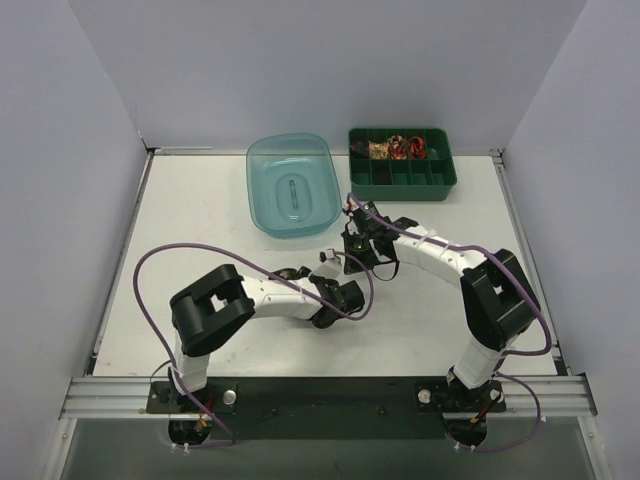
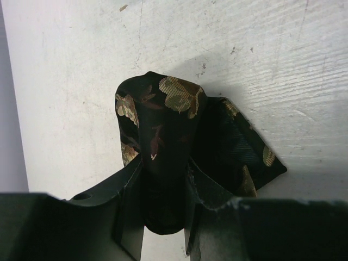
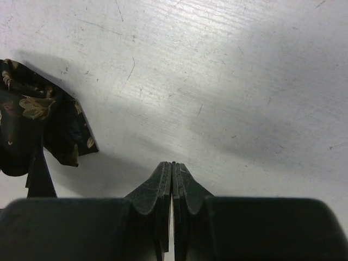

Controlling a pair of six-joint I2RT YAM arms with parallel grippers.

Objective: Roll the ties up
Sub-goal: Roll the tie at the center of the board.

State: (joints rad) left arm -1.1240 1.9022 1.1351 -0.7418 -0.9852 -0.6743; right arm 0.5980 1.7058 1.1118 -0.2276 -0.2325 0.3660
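The black tie (image 2: 163, 119) with gold-tan flowers is bunched into a folded lump on the white table. My left gripper (image 2: 163, 185) is shut on it, with the fabric pinched between the two fingers. In the right wrist view the tie (image 3: 32, 125) lies at the far left. My right gripper (image 3: 173, 166) is shut and empty, to the tie's right and just above the table. In the top view both grippers meet mid-table, left (image 1: 338, 272) and right (image 1: 357, 247), and the tie is mostly hidden between them. Small red and beige rolled ties (image 1: 398, 148) sit in the green tray.
A green compartment tray (image 1: 400, 180) stands at the back right. A blue-green plastic tub (image 1: 292, 185) stands at the back centre, just behind the grippers. Purple cables (image 1: 150, 262) loop off both arms. Grey walls close in the table on three sides.
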